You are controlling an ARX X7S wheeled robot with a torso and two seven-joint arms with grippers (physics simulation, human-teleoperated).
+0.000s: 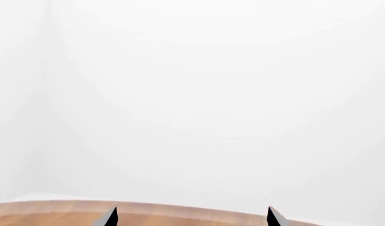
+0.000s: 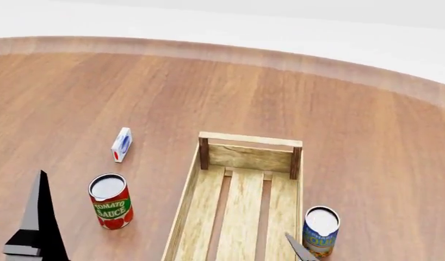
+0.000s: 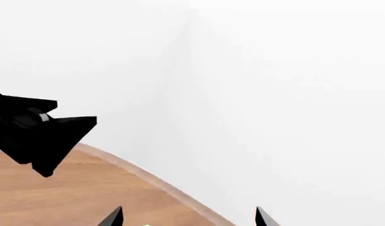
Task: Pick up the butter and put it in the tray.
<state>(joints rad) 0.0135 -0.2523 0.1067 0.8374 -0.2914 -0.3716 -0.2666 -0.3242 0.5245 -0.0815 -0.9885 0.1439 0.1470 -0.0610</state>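
Note:
The butter stands behind the tomato sauce can in the head view. The tray (image 2: pixel 250 140), a long light-wood crate with a slatted bottom and dark corner posts, lies at the lower middle of the head view and holds nothing. My left gripper (image 1: pixel 192 219) is open, its two dark fingertips wide apart over the table's far edge, with nothing between them. One of its fingers (image 2: pixel 38 212) shows at the lower left of the head view. My right gripper (image 3: pixel 187 219) is open and empty. One fingertip (image 2: pixel 301 249) shows by the tray's right side.
A red tomato sauce can (image 2: pixel 111 201) stands left of the tray. The butter, a small white-blue-red carton (image 2: pixel 122 144), stands behind it. A blue can (image 2: pixel 321 231) stands right of the tray. The round wooden table (image 2: pixel 339 109) ends at a curved rim. My left arm (image 3: pixel 36 136) shows in the right wrist view.

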